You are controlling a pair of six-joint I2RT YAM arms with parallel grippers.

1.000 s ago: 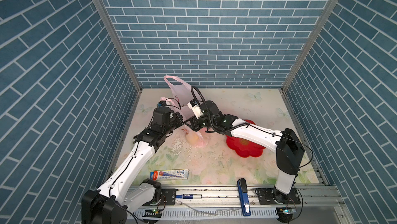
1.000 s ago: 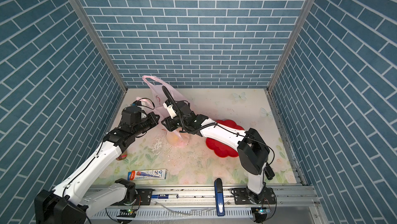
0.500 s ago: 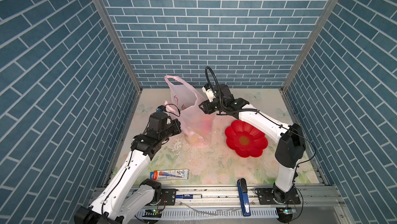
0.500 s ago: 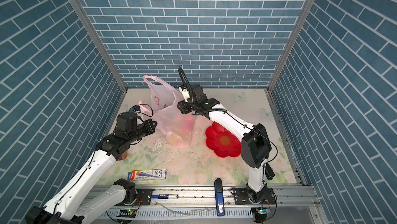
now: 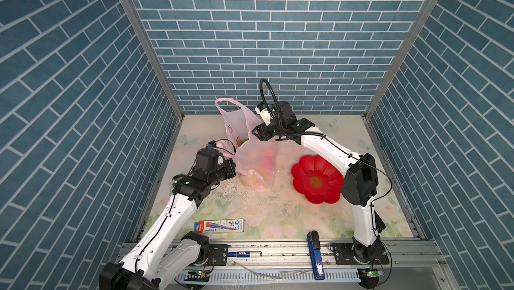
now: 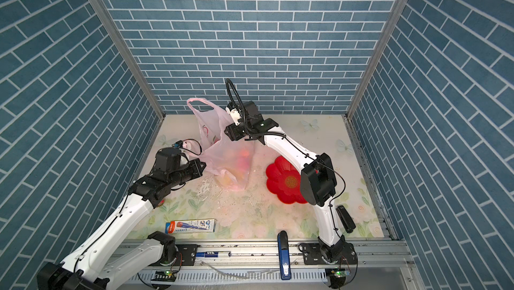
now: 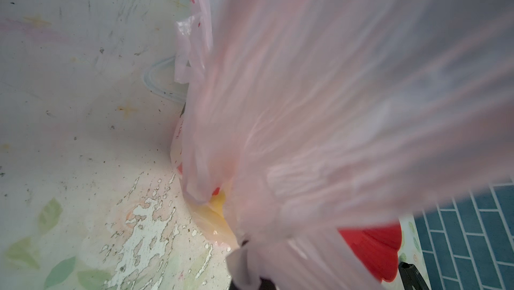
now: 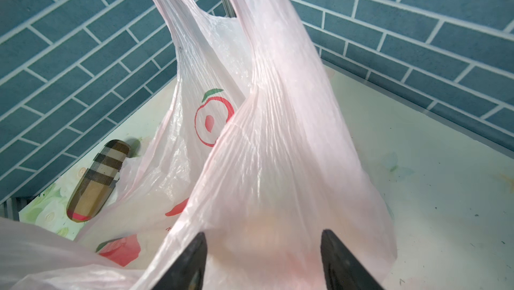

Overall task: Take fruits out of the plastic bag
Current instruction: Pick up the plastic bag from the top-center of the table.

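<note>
Blue-brick walls [image 5: 264, 38] enclose a worn floral tabletop [image 5: 278, 213].

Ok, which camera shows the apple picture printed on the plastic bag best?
The right wrist view: the apple print on the plastic bag is large and sharp. Both top views show it small and far off. The left wrist view shows mostly blurred bag film, with no apple recognisable.

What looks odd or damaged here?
On the table, the flower print has flaked off in white patches beside the bag, as if scraped. Nothing has spilled: the fruits sit inside the bag, which the left hand pinches upright.
</note>
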